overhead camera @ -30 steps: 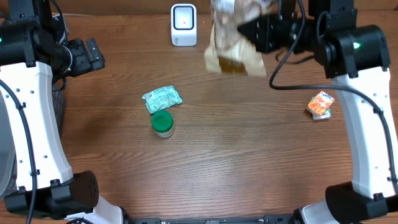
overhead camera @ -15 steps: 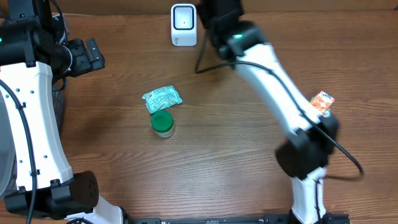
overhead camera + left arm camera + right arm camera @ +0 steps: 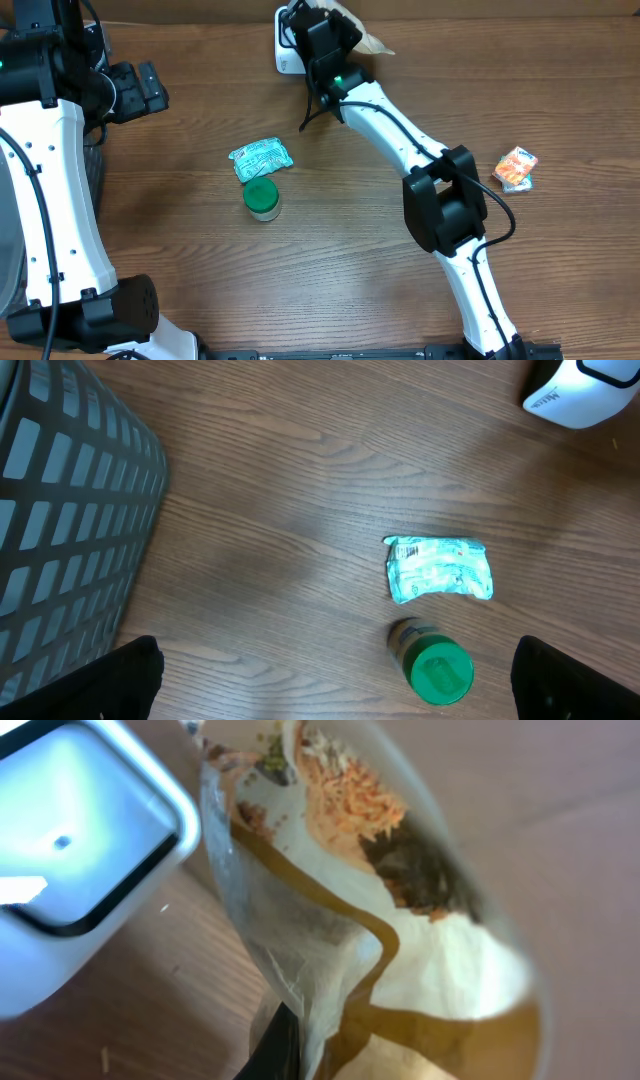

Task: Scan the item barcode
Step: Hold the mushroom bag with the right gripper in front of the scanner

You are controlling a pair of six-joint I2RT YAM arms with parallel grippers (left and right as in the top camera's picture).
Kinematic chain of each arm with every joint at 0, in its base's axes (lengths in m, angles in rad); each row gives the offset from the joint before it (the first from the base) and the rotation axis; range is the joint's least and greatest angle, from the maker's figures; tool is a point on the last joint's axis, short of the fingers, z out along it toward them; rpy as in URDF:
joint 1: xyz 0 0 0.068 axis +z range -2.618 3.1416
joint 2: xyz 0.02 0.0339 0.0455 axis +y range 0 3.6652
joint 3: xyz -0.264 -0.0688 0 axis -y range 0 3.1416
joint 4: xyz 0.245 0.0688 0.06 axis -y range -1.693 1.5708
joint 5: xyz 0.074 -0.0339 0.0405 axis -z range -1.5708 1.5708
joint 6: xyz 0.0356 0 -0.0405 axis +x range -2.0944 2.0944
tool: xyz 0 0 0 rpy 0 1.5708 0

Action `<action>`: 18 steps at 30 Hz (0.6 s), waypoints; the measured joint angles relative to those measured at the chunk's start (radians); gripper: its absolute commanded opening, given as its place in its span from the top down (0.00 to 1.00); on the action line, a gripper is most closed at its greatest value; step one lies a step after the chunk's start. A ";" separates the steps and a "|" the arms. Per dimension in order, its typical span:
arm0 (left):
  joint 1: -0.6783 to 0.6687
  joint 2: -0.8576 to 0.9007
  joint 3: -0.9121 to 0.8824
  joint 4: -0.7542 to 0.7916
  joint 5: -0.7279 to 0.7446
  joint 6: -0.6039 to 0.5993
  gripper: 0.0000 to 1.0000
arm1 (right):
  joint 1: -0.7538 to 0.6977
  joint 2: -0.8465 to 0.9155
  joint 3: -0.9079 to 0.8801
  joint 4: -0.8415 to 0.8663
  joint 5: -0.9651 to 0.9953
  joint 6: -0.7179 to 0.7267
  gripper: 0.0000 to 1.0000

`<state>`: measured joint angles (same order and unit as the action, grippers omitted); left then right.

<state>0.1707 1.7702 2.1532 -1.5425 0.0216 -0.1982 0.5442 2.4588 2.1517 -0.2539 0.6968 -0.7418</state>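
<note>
Overhead view: even, diffuse light from above; the table (image 3: pixel 330 250) shows a faint sheen and only short, soft shadows; sharp to the edges, with no clear bending of lines. Left wrist view: well lit, packet (image 3: pixel 438 568) and jar (image 3: pixel 432 663) crisp, a broad dim patch on the wood beside the basket (image 3: pixel 60 510), which is slightly soft. Right wrist view: scanner (image 3: pixel 70 840) face blown out to bluish white; pouch (image 3: pixel 400 950) very close, blurred, with glare on its film
</note>
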 measured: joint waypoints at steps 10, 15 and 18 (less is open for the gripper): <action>0.000 0.000 0.000 0.000 0.000 0.000 0.00 | 0.029 0.021 0.000 0.119 -0.019 -0.252 0.96; 0.000 0.000 0.000 0.000 0.000 0.000 0.00 | 0.027 0.021 0.000 0.117 -0.019 -0.311 0.96; 0.000 0.000 0.000 0.000 0.000 0.000 0.00 | 0.027 0.021 0.000 0.117 -0.019 -0.325 0.96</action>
<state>0.1711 1.7702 2.1532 -1.5425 0.0216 -0.1982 0.5709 2.4802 2.1513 -0.1371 0.6773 -1.0668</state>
